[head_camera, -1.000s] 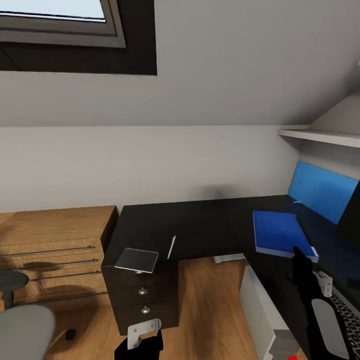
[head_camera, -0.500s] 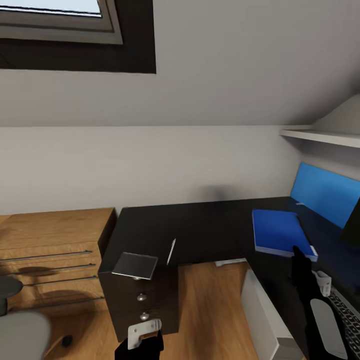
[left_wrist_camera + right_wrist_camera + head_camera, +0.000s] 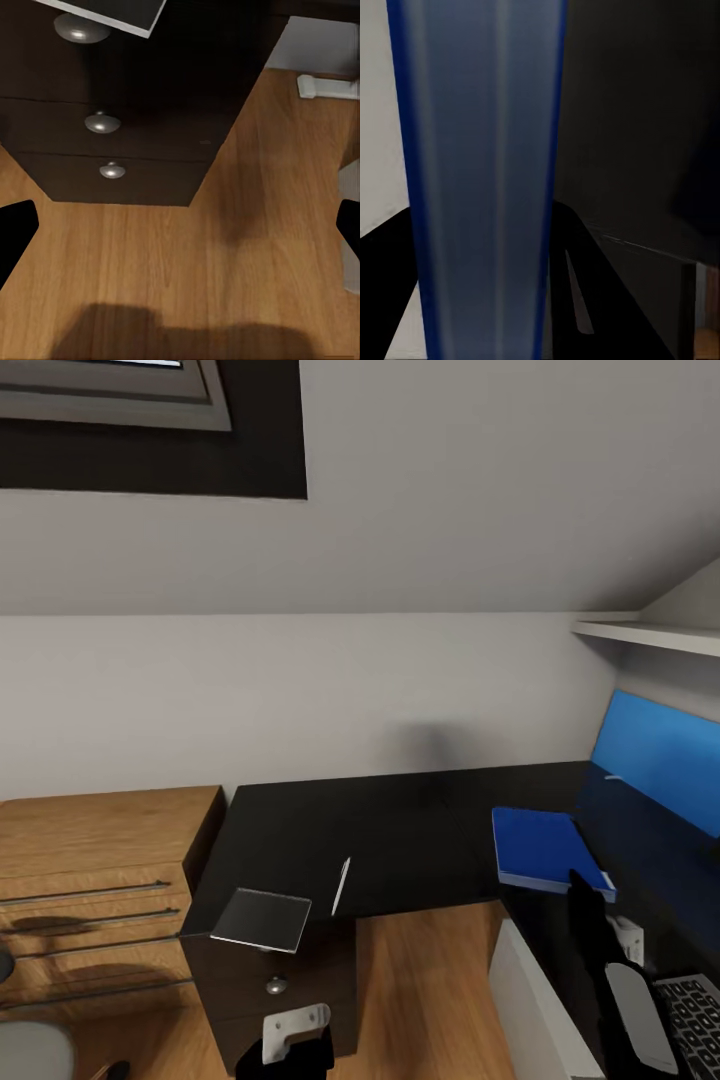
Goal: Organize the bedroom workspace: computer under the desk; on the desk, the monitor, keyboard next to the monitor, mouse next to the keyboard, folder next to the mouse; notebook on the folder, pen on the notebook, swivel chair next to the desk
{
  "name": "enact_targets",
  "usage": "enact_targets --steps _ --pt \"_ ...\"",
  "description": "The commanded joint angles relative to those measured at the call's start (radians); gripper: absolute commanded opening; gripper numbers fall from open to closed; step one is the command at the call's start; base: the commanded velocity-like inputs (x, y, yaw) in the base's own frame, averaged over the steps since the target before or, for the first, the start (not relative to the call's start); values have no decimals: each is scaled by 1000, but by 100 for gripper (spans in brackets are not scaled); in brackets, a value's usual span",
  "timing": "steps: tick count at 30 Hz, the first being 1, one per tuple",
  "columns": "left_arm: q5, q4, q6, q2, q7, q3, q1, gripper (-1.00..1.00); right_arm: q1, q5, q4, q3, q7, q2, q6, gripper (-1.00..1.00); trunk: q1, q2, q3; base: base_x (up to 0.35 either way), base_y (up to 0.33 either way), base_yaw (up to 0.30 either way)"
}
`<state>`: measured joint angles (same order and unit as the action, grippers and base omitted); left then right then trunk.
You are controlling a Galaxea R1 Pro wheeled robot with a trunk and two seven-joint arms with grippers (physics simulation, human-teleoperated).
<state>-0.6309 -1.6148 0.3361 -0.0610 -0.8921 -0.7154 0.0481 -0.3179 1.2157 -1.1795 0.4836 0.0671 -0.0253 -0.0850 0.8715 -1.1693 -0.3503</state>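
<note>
**Folder held above desk; notebook and pen not yet stacked**

Head view. You face the inner corner of the L-shaped desk (image 3: 400, 830). The folder (image 3: 545, 850) is still held just above the right wing, near its front edge and well in from the corner, so its transfer is not finished. The notebook (image 3: 262, 919) sits at the front left corner of the desk, above the drawer unit (image 3: 275, 980), with one corner overhanging the front edge. That overhang would give you a lip to pinch, I judge. The pen (image 3: 341, 886) lies just beside the notebook, close to the front edge, apart from it. A corner of the keyboard (image 3: 692, 1015) shows at the right wing's near end. The blue wall panel (image 3: 655, 750) stands behind the desk; it is not the folder. The wooden dresser (image 3: 95, 880) abuts the desk's left end. Your left gripper (image 3: 292, 1042) hangs low in front of the drawers; your right gripper (image 3: 598, 920) grips the folder at its near edge.

Left wrist view. The camera looks down at the wood floor (image 3: 187, 262) and three drawer knobs. The notebook's overhanging corner (image 3: 112, 11) shows above the top knob. The black fingers (image 3: 15, 232) stand at opposite borders, so the jaws are wide apart with nothing between them.

Right wrist view. The folder's edge (image 3: 484, 180) runs along the black desktop (image 3: 637, 112), between the fingers. Jaw state: holding the folder.
</note>
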Motion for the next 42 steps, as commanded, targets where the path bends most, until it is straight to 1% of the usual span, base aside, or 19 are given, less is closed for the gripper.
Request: enact_targets --steps 1,3,5,7,9,14,19,21,23,25,28,35,42 --pt "-4 -2 4 -1 -6 -3 -1 100 -4 7 9 1 6 0 -6 -100 0 -1 -1 21 0 0" --pt "-4 -2 5 0 -5 -7 -1 100 -19 5 49 -7 7 1 -6 -100 0 -1 -1 11 0 0" --pt "-4 -2 5 0 -5 -11 -1 100 -24 4 61 -9 7 2 -6 -100 0 -1 -1 6 0 0" --pt "-4 -2 5 0 -5 -26 -1 100 -32 3 84 -11 8 3 -5 -100 0 -1 -1 2 0 0" --pt "-5 -2 5 0 -5 -31 -1 100 -37 3 93 -12 8 4 -4 -100 0 -1 -1 1 0 0" --pt "-5 -3 6 0 -5 -35 -1 100 -51 2 118 -13 8 5 -4 -100 0 -1 -1 0 0 0" --pt "-6 -3 6 0 -5 -36 0 100 -65 1 150 -12 8 12 -2 -100 0 -1 -1 0 0 0" --pt "-6 -3 6 0 -5 -36 -1 100 -77 1 172 -11 8 15 16 -100 0 -1 -1 0 0 0" --pt "-6 -4 6 0 -5 -36 -1 100 -85 1 194 -12 7 24 42 -100 0 -1 -1 0 0 0" --pt "-6 -4 6 0 -5 -36 -1 100 -98 2 228 -12 7 40 76 -100 0 -1 -1 0 0 0" --pt "-6 -4 6 0 -5 -36 -1 100 -108 2 252 -11 7 49 112 -100 0 -1 -1 0 0 0" --pt "-6 -4 6 0 -6 -36 -1 100 -114 2 267 -11 7 53 165 -100 0 -1 -1 0 0 0" --pt "-6 -3 6 1 -6 -41 -1 100 -114 1 268 -12 7 53 190 -100 0 -1 -1 0 0 0"
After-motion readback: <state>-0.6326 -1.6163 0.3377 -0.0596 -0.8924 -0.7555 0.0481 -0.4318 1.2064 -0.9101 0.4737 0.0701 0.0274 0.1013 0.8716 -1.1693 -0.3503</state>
